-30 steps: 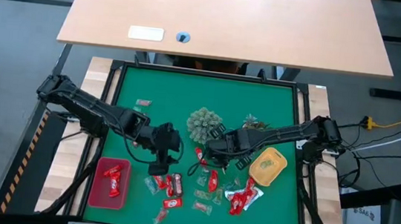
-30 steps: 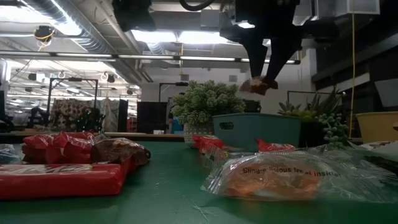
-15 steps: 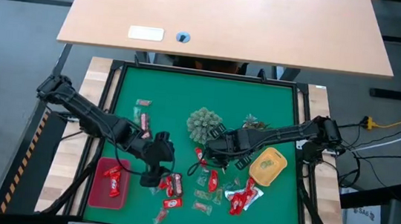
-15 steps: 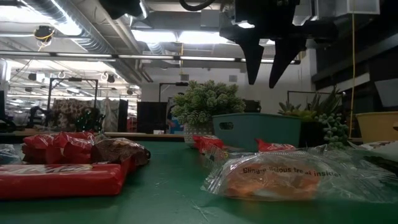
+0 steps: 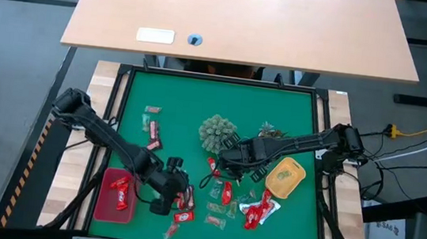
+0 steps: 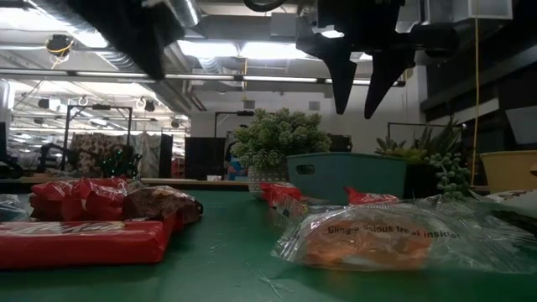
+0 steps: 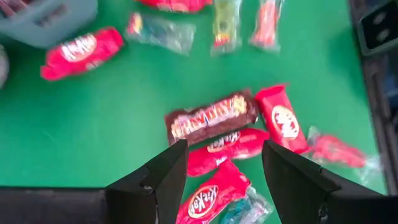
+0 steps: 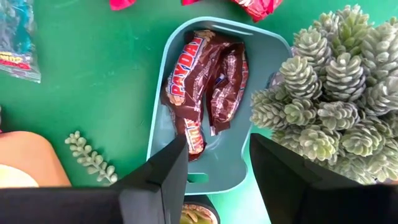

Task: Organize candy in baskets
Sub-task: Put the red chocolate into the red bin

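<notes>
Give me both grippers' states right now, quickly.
Left gripper: open, empty, above the red candy pile.
Right gripper: open, empty, over the blue basket holding brown candy bars.

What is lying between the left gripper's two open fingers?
In the left wrist view, red-wrapped candy bars lie on the green mat between the left gripper fingers.

Right gripper (image 8: 217,168) fingers spread, hanging over blue basket (image 8: 163,106) on the green desk (image 8: 93,74). Brown candy bars (image 8: 202,87) lie inside. Spiky plant ornament (image 8: 336,81) just beside it.
</notes>
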Tool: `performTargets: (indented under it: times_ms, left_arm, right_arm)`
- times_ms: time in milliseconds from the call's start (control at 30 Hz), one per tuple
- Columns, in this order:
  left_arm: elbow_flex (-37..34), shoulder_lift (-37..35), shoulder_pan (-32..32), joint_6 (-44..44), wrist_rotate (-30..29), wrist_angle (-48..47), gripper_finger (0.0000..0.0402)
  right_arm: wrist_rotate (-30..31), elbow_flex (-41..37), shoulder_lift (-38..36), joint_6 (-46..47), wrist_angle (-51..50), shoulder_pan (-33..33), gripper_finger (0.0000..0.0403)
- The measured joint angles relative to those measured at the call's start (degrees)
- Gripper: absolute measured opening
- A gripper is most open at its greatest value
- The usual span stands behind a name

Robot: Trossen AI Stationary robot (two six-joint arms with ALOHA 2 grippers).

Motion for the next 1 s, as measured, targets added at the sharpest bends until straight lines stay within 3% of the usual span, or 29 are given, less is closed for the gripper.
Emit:
performTargets:
  times_ms: [200, 567, 1000]
  left_arm:
    - [0.0, 3.87, -0.32, 1.46, 4.86, -0.25, 0.0199]
    - [0.0, 9.58, -0.63, 8.79, 7.41, -5.98, 0.0199]
    - [0.0, 14.13, -0.32, 12.39, 5.35, -6.66, 0.0197]
  right_arm:
    - [0.0, 0.0, 0.0, 0.0, 0.03, 0.0, 0.0173]
    - [-0.02, 0.0, 0.0, 0.0, 0.02, 0.0, 0.0172]
    - [-0.04, -0.02, 0.02, 0.0, 0.07, 0.0, 0.0172]
